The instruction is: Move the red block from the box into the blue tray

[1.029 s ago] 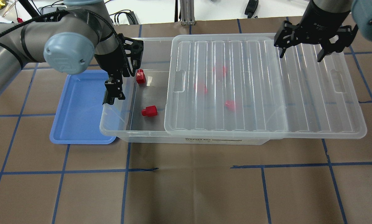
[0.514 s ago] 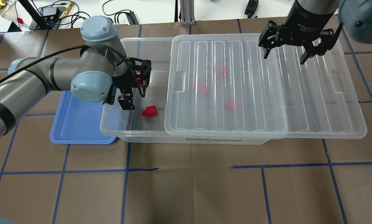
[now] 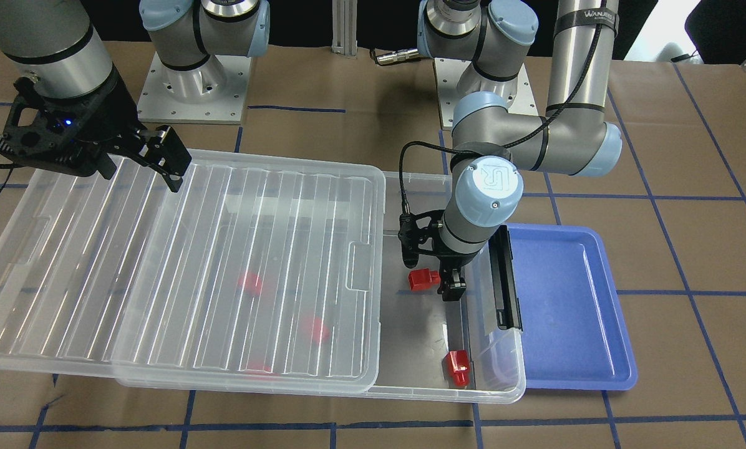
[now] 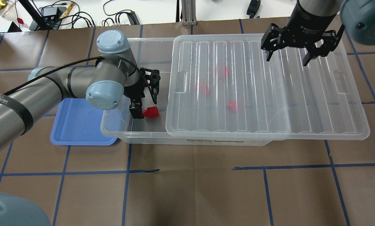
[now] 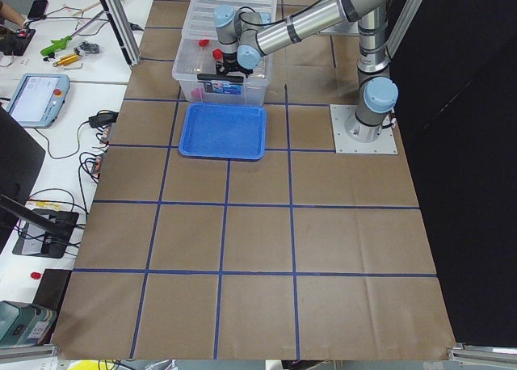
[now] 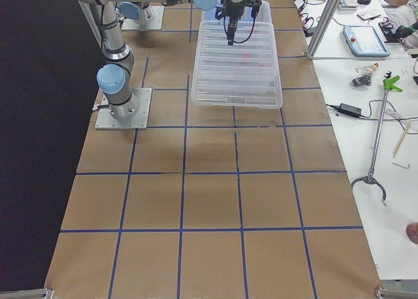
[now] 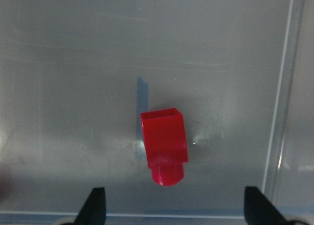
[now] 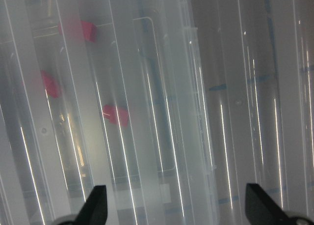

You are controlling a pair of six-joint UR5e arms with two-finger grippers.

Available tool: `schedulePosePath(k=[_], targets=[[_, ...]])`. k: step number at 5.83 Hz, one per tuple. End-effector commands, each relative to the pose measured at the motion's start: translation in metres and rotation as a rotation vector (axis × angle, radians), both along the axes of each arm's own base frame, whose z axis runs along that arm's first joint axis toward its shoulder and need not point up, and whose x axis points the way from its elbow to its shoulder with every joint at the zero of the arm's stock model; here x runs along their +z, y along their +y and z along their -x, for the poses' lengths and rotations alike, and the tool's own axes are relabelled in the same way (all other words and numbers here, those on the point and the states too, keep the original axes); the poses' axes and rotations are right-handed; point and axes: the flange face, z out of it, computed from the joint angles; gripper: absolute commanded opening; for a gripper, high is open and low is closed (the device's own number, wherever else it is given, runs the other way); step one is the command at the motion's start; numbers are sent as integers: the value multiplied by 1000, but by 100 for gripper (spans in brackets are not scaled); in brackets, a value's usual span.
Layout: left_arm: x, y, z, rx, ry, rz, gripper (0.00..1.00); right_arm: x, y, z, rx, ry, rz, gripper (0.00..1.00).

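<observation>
The clear box point(image 4: 115, 131) has its lid point(image 4: 300, 103) slid to the right, leaving its left end uncovered. A red block point(image 4: 150, 112) lies on the box floor there, also in the front view point(image 3: 424, 279) and the left wrist view point(image 7: 164, 146). My left gripper point(image 4: 145, 103) is open and low inside the box, its fingers still above and beside this block without gripping it point(image 3: 430, 273). A second uncovered red block point(image 3: 458, 366) lies near the box's far corner. The blue tray point(image 4: 77, 125) lies empty, left of the box. My right gripper point(image 4: 287, 59) is open and empty above the lid.
Three more red blocks point(image 4: 232, 106) point(image 4: 202, 88) point(image 4: 222, 71) show blurred under the lid, also in the right wrist view point(image 8: 114, 114). The box wall point(image 3: 504, 299) with its black latch stands between my left gripper and the tray point(image 3: 566, 312).
My left gripper has come almost straight down toward the front block. My right gripper has shifted a little left over the lid.
</observation>
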Motion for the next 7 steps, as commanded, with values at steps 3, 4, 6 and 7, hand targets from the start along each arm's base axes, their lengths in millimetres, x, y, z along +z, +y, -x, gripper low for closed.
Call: schedulePosePath(k=[3,4,6,7], targets=[[-27,-2,10,-26,7,44,89,-1,0,0,8,0,-3,100],[-39,-3,9,-20,3,24,79,-1,0,0,8,0,-3,100],[-42,-4,9,-9,2,21,21,-2,0,0,8,-2,-4,100],[-26,-9,9,-13,-2,52,12,-1,0,0,8,-3,-3,100]])
